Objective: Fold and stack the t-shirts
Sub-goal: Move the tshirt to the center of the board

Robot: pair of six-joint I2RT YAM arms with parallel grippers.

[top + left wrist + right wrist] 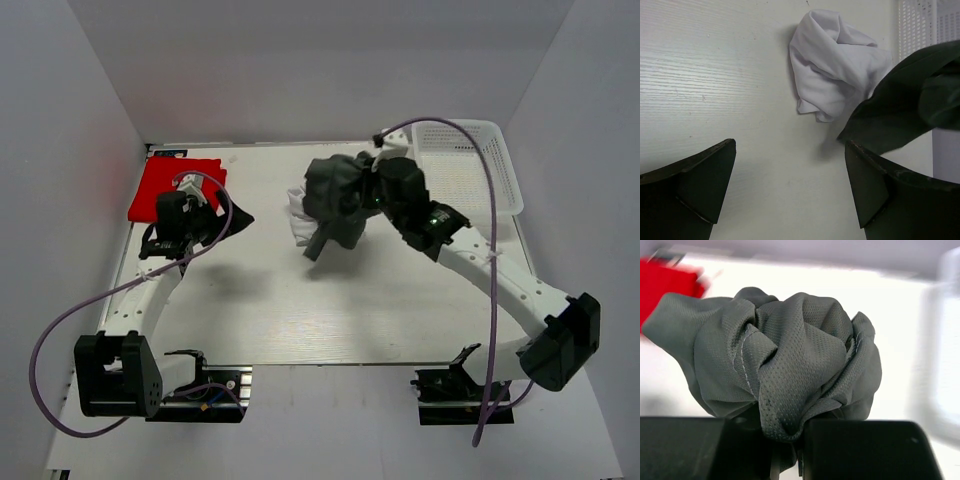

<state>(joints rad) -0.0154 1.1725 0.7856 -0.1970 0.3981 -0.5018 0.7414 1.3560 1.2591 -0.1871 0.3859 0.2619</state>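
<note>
Desk: a big, pale, flat desk (300, 310) with thin faint lines running across its top.
Far left corner: a bright red cloth t-shirt (170, 188) lies flat here, folded into a neat square shape.
Middle, towards the back: a white cloth t-shirt (835, 65) lies on the desk in a crumpled, bunched-up lump. From above, only its left side shows.
Far right corner: a white plastic basket full of little holes (505, 165) stands here, well apart from the red one.
Near edge: two black metal mounts sit here, one on the left (205, 385) and one on the right (455, 385).
</note>
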